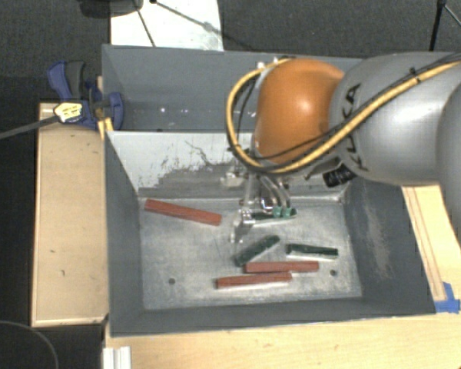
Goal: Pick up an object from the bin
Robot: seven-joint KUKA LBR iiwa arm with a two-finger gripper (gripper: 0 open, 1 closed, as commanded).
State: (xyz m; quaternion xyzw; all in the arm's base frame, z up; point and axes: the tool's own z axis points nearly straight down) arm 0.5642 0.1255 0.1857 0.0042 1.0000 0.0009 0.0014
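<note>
My gripper [251, 218] hangs low over the middle of the bin, under the orange wrist cover. Just below it a dark green stick [255, 250] lies slanted on the floor, its upper end close to the gripper's tip. A small green piece [284, 212] shows at the gripper's right side; whether it is held I cannot tell. A second dark green stick [313, 249] lies to the right. Two red-brown sticks [280, 267] [253, 280] lie nearly parallel just in front of the green ones.
Another red-brown stick [183, 211] lies apart at the left, near the back wall's foot. The arm and its cover hide the bin's back right part. Bare floor lies at the front left.
</note>
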